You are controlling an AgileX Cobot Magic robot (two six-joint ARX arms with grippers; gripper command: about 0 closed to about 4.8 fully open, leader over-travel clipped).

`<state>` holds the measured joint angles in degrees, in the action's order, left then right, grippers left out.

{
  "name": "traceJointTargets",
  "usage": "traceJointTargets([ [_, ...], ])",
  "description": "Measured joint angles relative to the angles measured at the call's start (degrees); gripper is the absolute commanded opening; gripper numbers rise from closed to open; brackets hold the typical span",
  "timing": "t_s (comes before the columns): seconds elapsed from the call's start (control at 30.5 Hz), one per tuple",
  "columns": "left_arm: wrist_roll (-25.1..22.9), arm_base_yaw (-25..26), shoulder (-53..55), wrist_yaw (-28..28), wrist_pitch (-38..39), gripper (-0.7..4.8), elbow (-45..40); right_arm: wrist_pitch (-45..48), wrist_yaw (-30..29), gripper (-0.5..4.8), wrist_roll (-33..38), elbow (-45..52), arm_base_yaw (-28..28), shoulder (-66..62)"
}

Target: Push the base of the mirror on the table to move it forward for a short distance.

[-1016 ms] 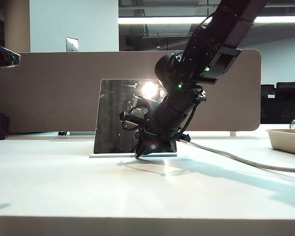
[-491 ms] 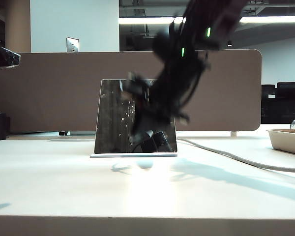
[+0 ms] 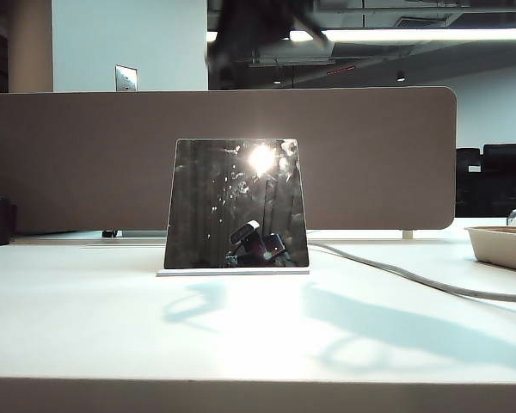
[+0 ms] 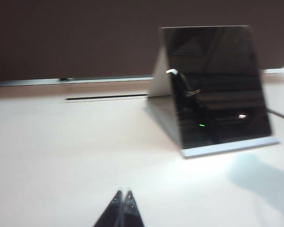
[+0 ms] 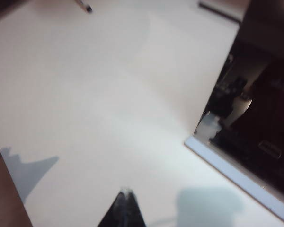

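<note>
Mirror (image 3: 236, 206) on base (image 3: 233, 272), left gripper (image 4: 122, 197) and right gripper (image 5: 125, 193) closed, mostly cropped

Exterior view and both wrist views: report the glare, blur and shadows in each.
Exterior view: a bright glare spot on the mirror near its top, a motion-blurred dark arm at the top edge, soft shadows on the table. Left wrist view: slightly soft; shut left gripper above the table, away from the base of the mirror. Right wrist view: blurred; shut right gripper, a shadow beside it.
</note>
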<state>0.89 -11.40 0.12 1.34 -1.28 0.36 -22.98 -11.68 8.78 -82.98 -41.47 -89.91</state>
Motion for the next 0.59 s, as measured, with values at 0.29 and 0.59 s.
traceJointTargets([
  [0.29, 0.00, 8.55, 0.00, 0.13, 0.02, -0.01, 0.00, -0.09, 5.92, -0.03, -0.11, 0.11, -1.27, 12.15],
  [0.59, 0.00, 8.61, 0.00, 0.13, 0.02, -0.01, 0.00, -2.69, 14.23, -0.03, -2.54, 2.43, -1.25, 23.61],
])
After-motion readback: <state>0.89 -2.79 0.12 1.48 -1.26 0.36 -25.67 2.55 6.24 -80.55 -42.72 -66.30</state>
